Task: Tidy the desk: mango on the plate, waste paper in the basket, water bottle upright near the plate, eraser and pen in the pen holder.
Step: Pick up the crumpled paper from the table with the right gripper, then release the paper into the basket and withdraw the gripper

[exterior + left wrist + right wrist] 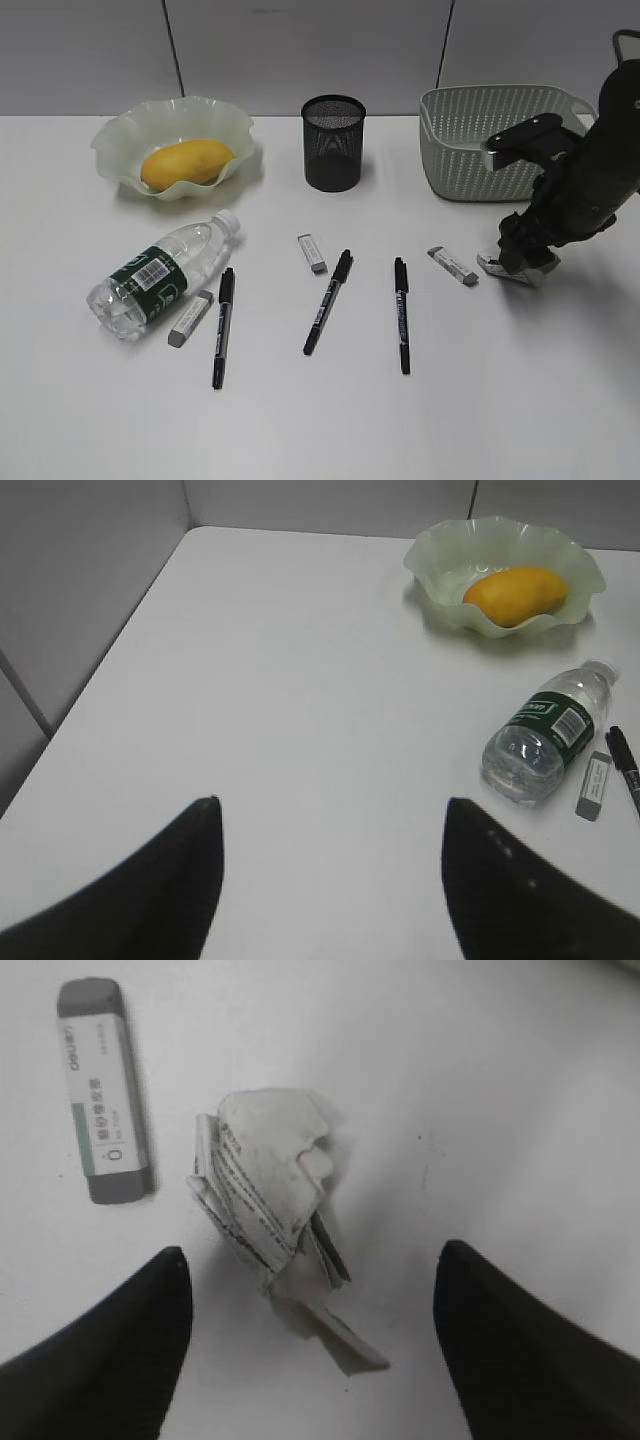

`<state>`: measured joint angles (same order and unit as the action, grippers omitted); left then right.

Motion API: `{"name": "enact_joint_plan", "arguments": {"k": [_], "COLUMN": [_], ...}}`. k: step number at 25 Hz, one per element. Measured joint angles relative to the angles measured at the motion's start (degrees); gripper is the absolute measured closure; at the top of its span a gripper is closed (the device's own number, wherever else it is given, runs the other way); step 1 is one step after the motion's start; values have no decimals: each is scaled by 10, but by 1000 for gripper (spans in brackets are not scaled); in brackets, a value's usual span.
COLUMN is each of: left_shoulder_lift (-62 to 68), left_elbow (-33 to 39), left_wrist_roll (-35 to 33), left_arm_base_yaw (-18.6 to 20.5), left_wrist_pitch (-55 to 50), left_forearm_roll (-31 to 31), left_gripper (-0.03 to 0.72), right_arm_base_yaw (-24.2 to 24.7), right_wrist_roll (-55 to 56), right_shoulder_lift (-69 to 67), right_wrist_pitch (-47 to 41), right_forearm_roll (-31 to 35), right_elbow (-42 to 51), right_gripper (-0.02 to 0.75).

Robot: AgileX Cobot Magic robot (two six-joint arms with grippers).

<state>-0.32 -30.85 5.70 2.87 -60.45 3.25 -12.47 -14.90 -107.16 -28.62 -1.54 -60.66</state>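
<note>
The right gripper [310, 1335] hangs low over the desk [520, 400] at the right of the exterior frame, its dark fingers [115, 1350] spread wide with the waste paper [275, 1210] lying between and just ahead of them; no finger touches the crumpled wad. The black arm [585, 180] bends down from the upper right corner, in front of the basket [470, 150], whose visible interior holds nothing. An eraser [100, 1145] lies at the upper left of the right wrist view, apart from the paper.

In the left wrist view, the left gripper [330, 880] is also spread wide, holding nothing, above bare tabletop at the frame's bottom. At upper left of the exterior view the mango [187, 163] sits in the plate [120, 135]. The water bottle [165, 272] lies on its side below the plate, another eraser [190, 318] and a pen [222, 325] just beside it. The pen holder [333, 143] stands upright at top centre; its contents cannot be made out.
</note>
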Motion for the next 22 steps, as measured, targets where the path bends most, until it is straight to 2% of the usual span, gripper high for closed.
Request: {"name": "enact_joint_plan", "arguments": {"k": [3, 5, 6, 8, 10, 12, 16, 19, 22], "left_shoulder_lift": [0, 0, 0, 0, 0, 0, 0, 0, 0], "left_elbow": [0, 0, 0, 0, 0, 0, 0, 0, 0], "left_wrist_roll": [0, -1, -1, -1, -1, -1, -1, -1, -1], "left_arm_base_yaw": [0, 0, 0, 0, 0, 0, 0, 0, 1], "left_wrist_pitch": [0, 0, 0, 0, 0, 0, 0, 0, 0], "left_forearm_roll": [0, 0, 0, 0, 0, 0, 0, 0, 0], "left_gripper": [180, 180, 180, 180, 180, 180, 181, 181, 181], "right_arm_base_yaw": [0, 0, 0, 0, 0, 0, 5, 15, 21], "right_wrist_roll": [-6, -7, -7, -6, -4, 0, 7, 13, 39], "right_shoulder_lift": [-39, -58, -64, -60, -36, 13, 83, 45, -43], "right_wrist_pitch": [-9, -17, -21, -26, -34, -43, -33, -32, -70], "right_forearm_roll": [-8, -10, -10, -8, -2, 10, 12, 12, 10], "right_elbow": [-10, -11, -11, -12, -21, -40, -110, -201, -308], "right_gripper": [160, 228, 316, 566, 671, 705, 720, 722, 716]}}
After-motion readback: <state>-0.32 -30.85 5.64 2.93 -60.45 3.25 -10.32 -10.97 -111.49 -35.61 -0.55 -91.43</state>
